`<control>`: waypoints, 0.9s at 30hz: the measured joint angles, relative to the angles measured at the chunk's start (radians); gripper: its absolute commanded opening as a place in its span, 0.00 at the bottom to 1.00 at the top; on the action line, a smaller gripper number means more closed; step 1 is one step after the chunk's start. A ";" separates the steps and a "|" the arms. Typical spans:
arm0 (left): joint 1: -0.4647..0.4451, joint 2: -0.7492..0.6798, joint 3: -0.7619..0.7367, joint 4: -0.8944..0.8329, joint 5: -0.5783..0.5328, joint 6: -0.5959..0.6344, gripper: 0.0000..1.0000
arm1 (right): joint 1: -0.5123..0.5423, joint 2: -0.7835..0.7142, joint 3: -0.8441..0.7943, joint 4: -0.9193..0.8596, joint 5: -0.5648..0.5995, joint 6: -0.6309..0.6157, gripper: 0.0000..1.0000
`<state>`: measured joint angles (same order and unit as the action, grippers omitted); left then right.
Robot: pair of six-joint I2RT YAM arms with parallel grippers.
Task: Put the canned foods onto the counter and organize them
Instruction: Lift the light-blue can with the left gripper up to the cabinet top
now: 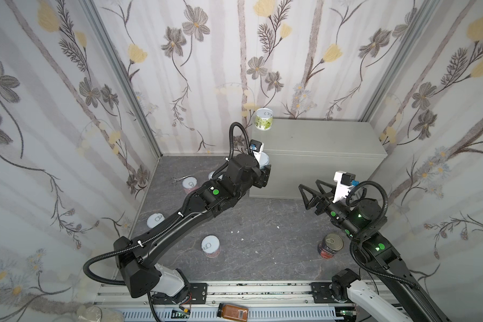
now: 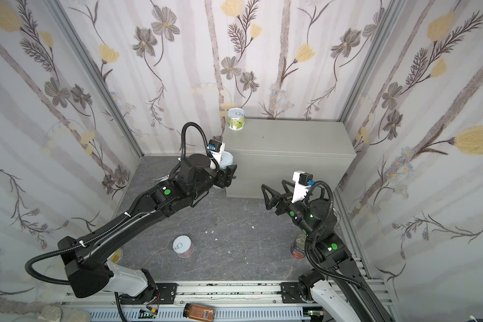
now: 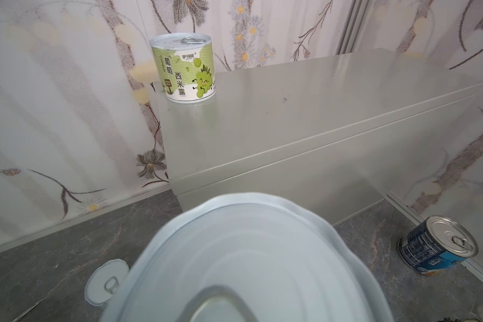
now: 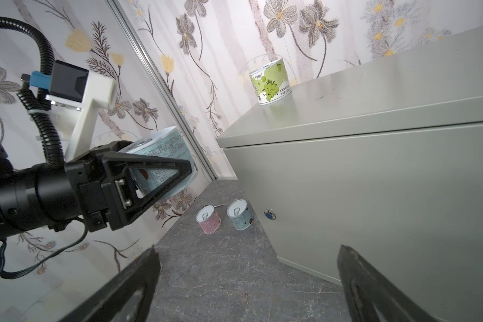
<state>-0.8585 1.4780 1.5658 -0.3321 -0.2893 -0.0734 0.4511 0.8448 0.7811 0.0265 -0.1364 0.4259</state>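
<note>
Counter (image 1: 318, 145): just ahead of my left gripper (image 4: 176, 160); one green can (image 1: 264, 119) stands on its far corner, placed.
Left gripper: pinching a pale blue can (image 3: 248, 251), raised beside the counter's near edge, not yet set down.
Right gripper (image 1: 307, 184): spread, empty.
Floor cans (image 1: 210, 246): several below both tools, including tomato can (image 1: 330, 245), left to do.

A green-labelled can (image 1: 264, 119) is standing upright on the back left corner of the light-grey counter (image 1: 318, 139); a pale-blue can (image 4: 165, 142) is being held aloft beside its front left corner.
</note>
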 measured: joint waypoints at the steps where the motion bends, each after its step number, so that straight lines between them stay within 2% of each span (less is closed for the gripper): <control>1: 0.006 0.016 0.019 -0.003 0.003 0.003 0.67 | -0.005 0.010 0.009 0.004 -0.005 0.000 1.00; 17: 0.084 0.292 0.393 -0.040 0.083 0.051 0.67 | -0.072 0.155 0.117 0.082 -0.093 0.003 1.00; 27: 0.116 0.433 0.556 -0.050 0.098 0.071 0.66 | -0.081 0.164 0.130 0.106 -0.101 0.002 1.00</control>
<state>-0.7422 1.9114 2.1220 -0.3820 -0.1917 -0.0025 0.3698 1.0084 0.9115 0.1329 -0.2379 0.4278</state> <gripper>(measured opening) 0.742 0.997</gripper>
